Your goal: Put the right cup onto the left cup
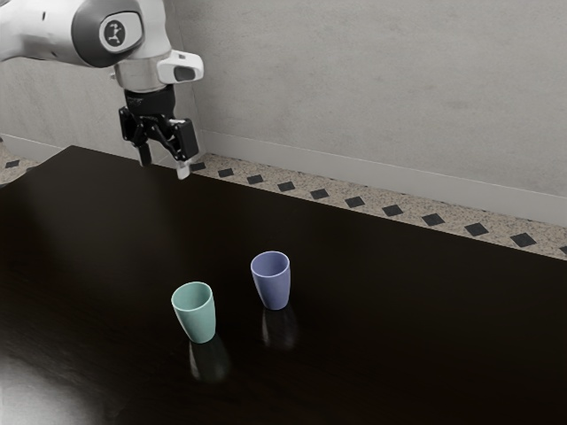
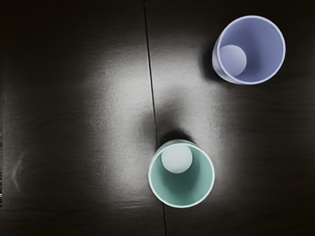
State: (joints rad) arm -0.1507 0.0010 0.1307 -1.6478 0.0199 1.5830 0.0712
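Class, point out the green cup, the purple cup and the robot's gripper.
Green cup [image 1: 201, 325]: exterior view, outer wall.
Purple cup [image 2: 264, 49]: wrist view, inner wall.
Gripper [image 1: 165, 167]: exterior view, midway between its fingertips.

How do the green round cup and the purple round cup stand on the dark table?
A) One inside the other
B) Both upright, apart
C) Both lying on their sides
B: the green round cup and the purple round cup stand mouth up, with bare table between them.
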